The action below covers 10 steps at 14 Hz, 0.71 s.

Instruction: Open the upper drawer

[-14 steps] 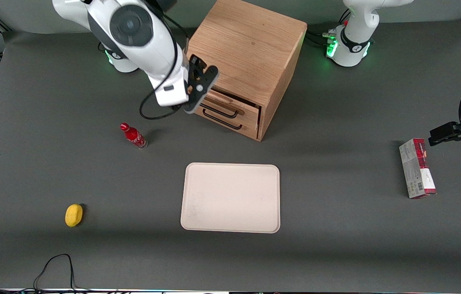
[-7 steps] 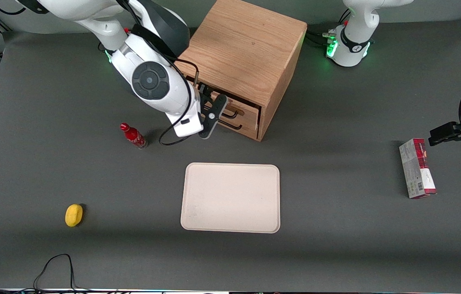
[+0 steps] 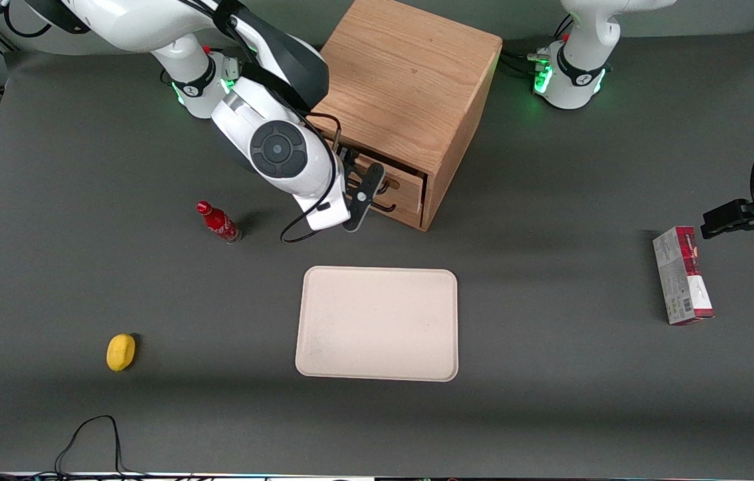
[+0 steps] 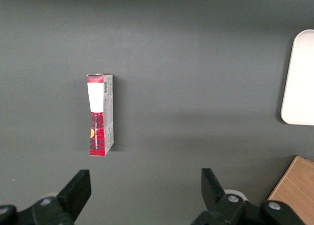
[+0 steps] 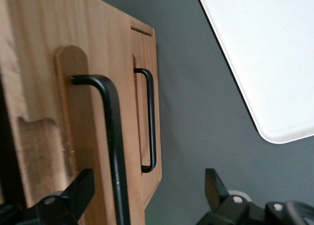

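Note:
The oak cabinet [image 3: 410, 73] stands at the back of the table, its two drawer fronts turned toward the front camera. The upper drawer [image 3: 398, 175] has a light wood front and a thin black wire handle [image 5: 112, 137]. The bottom drawer's handle [image 5: 151, 122] lies beside it. My right gripper [image 3: 365, 192] is in front of the drawer fronts, partly hiding them. In the right wrist view the gripper [image 5: 147, 183] is open, with one finger [image 5: 73, 190] on each side of the upper handle, which passes between them untouched.
A cream tray [image 3: 377, 324] lies on the table nearer the front camera than the cabinet. A red bottle [image 3: 218, 222] stands beside my arm. A yellow lemon [image 3: 121, 351] lies toward the working arm's end. A red and white box [image 3: 682, 275] lies toward the parked arm's end.
My right arm has swung down and in front of the drawers. The gripper has moved from beside the cabinet's corner to level with the drawer handles.

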Each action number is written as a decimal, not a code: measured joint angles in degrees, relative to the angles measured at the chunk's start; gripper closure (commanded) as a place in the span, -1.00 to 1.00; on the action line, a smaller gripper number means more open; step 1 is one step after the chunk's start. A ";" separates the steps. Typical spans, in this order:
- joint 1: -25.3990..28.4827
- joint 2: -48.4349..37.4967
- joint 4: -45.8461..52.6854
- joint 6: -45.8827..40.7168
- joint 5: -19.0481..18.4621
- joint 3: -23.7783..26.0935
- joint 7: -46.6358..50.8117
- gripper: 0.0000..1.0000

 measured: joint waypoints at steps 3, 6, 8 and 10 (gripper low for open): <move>0.03 0.05 -0.82 0.60 -1.47 0.02 -0.01 -1.00; -0.02 0.56 -0.87 1.23 -4.39 -0.02 -1.25 -1.00; -0.41 0.78 -0.53 1.68 -5.49 -0.49 -4.15 -1.00; -0.75 0.85 0.55 1.95 -5.65 -2.76 -7.55 -1.00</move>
